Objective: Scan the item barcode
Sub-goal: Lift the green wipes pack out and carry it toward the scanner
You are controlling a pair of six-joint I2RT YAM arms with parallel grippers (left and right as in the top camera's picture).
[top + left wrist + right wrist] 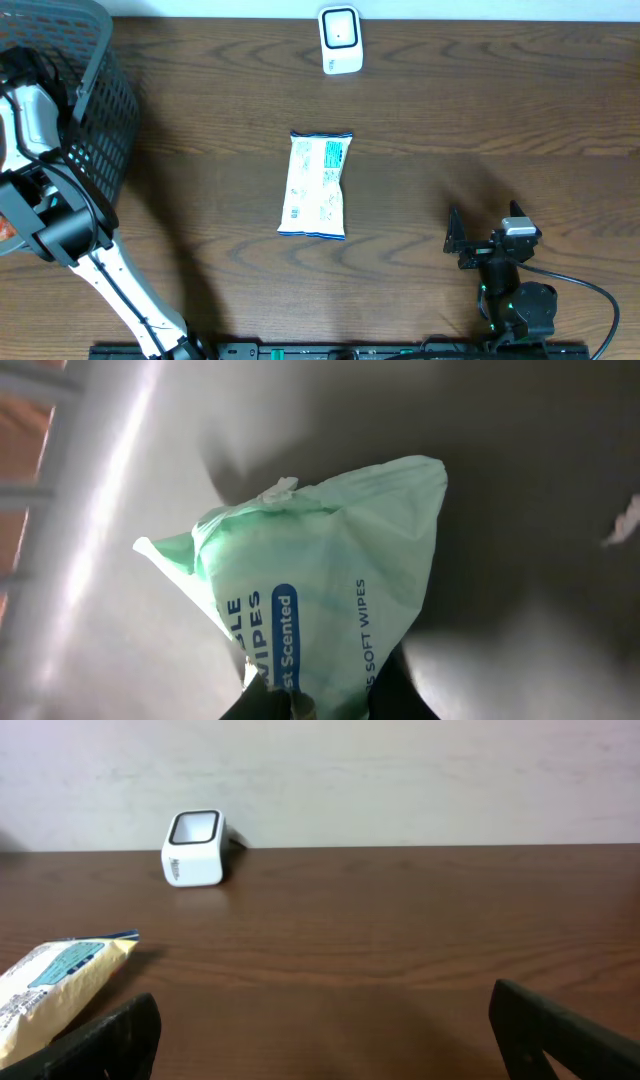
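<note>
**Surroundings**
- Table [480, 110]: dark wood grain, with a pale wall behind it in the right wrist view.
- Basket [100, 110]: grey mesh, at the table's far left corner. The left arm [60, 225] reaches into it from the near edge. The basket's rim and the arm hide the contents from overhead.
- Snack packet [317, 185]: white and blue, lying flat at mid-table with its long side running toward the far edge. It sits between the basket and the right arm and is touched by neither.
- Barcode scanner [340, 40]: small and white, upright at the far edge, directly beyond the packet and well apart from both arms.

**Task item**
- Pack of wipes [330, 580]: pale green soft pack with blue lettering, inside the basket, tilted, and crumpled at its upper end. It shows only in the left wrist view.

**Grippers**
- Left gripper [335, 698]: clamped on the lower edge of the pack of wipes, with a dark finger on either side of it.
- Right gripper [485, 240]: jaws wide apart and holding nothing, raised over the near right of the table. It faces the scanner, with the packet well away to its left.
</note>
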